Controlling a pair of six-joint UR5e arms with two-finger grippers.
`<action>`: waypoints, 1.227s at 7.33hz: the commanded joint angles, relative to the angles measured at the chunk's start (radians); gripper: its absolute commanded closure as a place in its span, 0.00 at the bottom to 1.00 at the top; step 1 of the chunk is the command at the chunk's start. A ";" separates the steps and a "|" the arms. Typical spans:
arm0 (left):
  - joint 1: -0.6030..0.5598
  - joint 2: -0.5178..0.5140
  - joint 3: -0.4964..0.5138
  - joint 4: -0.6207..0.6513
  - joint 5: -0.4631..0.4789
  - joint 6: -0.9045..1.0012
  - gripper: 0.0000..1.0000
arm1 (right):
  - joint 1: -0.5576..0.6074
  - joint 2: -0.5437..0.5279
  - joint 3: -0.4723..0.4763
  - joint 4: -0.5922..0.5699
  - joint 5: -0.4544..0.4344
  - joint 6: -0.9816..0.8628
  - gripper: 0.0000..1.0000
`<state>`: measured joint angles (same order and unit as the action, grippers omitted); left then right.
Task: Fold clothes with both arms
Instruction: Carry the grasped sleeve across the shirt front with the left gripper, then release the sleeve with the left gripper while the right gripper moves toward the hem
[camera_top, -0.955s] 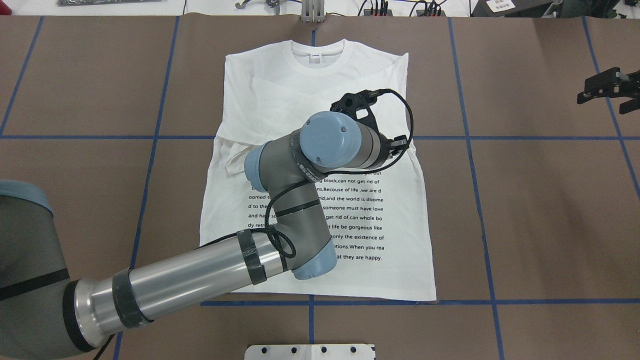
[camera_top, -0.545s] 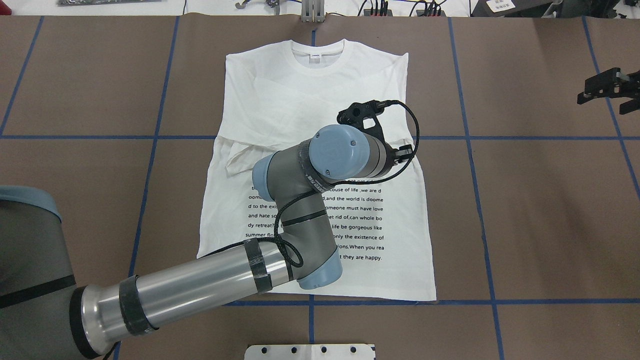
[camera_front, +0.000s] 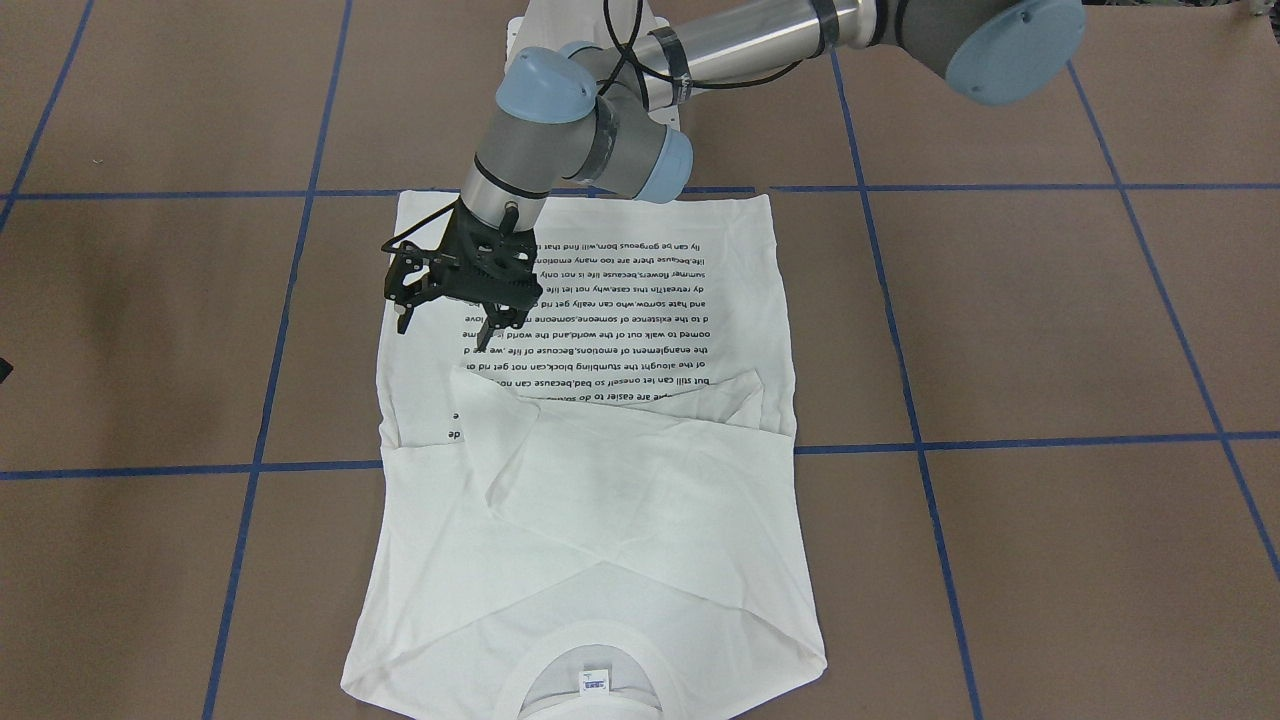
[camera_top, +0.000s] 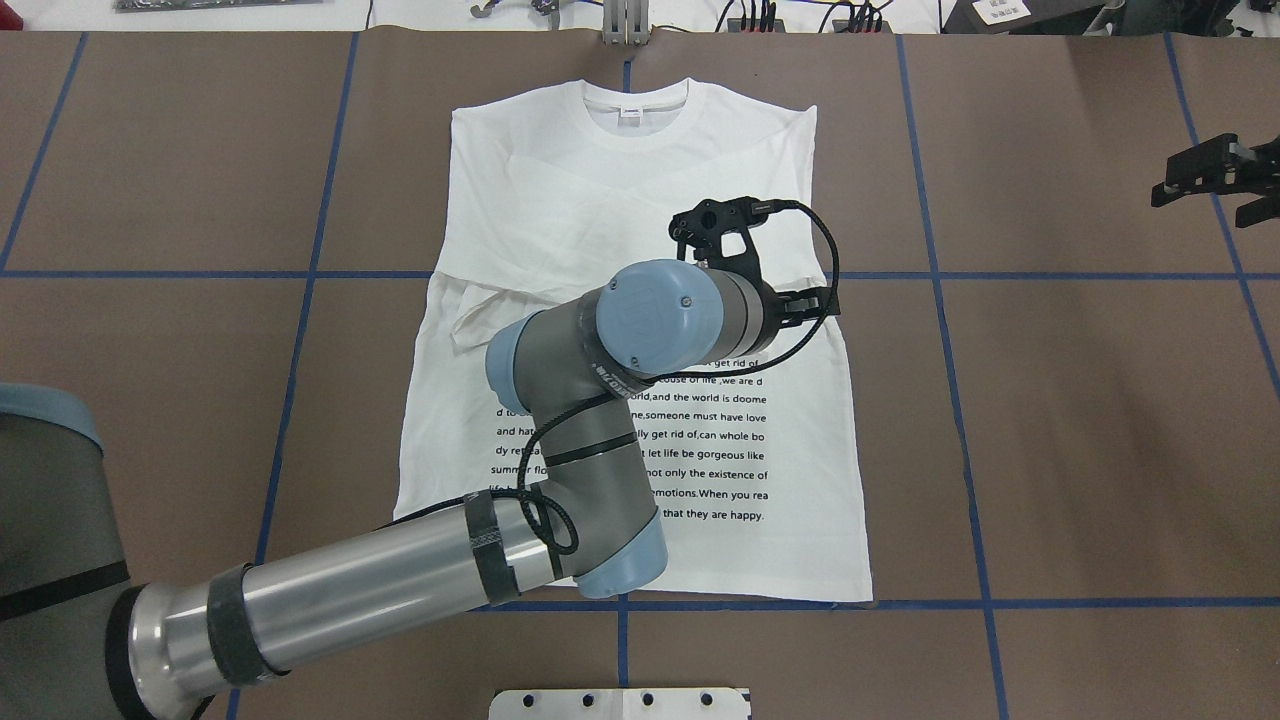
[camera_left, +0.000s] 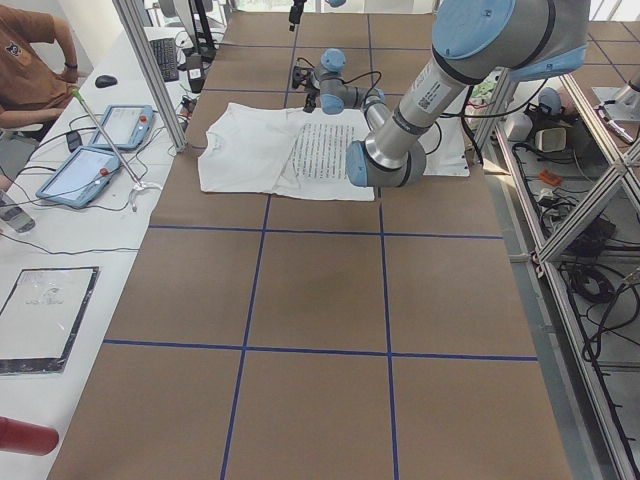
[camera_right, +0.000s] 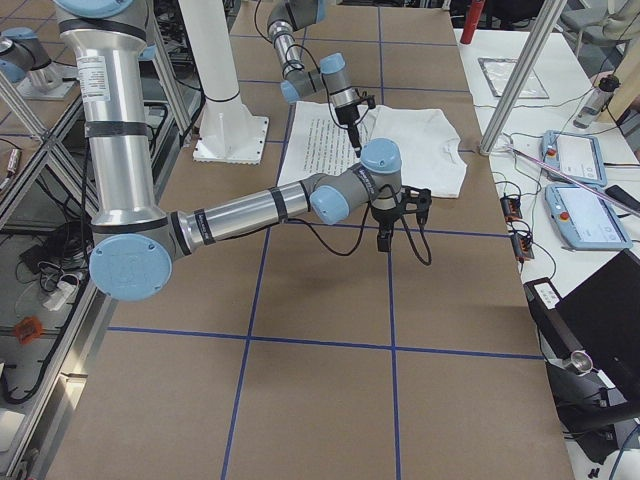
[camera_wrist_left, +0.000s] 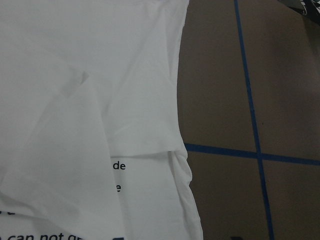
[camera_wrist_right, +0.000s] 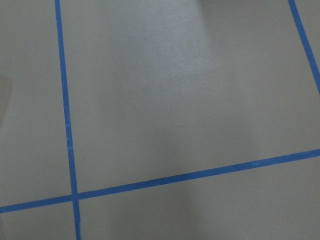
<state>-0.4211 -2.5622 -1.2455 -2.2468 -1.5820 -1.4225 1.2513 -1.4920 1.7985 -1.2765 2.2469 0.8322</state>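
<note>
So from where I stood, the grey metal left arm (camera_top: 350, 585) with light blue joint caps came in from the left and reached out over the middle of the brown paper-covered table (camera_top: 1080, 430) with its blue tape grid. Its black two-finger left gripper (camera_front: 443, 332) pointed down with the fingers (camera_front: 401, 315) spread wide and nothing in them. It hung just above the right-hand side of the shirt, near where a folded sleeve met the writing. The white long-sleeved T-shirt (camera_top: 560, 150) itself lay flat in the centre of the table. Its ribbed round collar (camera_top: 640, 137) pointed away from the robot with the small neck label (camera_top: 630, 113) showing. Both sleeves (camera_front: 620, 470) were folded in across the chest, and the lines of black printed text (camera_top: 720, 435) sat face up on the lower half. Way over at the right edge, well clear of the shirt, the black right gripper (camera_top: 1215, 185) hung over bare table. Its fingers were wide apart.
</note>
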 joint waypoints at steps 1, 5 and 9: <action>-0.008 0.185 -0.237 0.106 -0.003 0.078 0.01 | -0.028 -0.008 0.039 0.002 -0.001 0.011 0.00; -0.175 0.440 -0.606 0.314 -0.129 0.258 0.05 | -0.320 -0.034 0.237 0.000 -0.121 0.469 0.01; -0.272 0.559 -0.732 0.320 -0.249 0.258 0.11 | -0.840 -0.024 0.357 -0.001 -0.524 1.037 0.02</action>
<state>-0.6698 -2.0251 -1.9577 -1.9285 -1.7953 -1.1559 0.5857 -1.5177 2.1351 -1.2773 1.8882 1.7192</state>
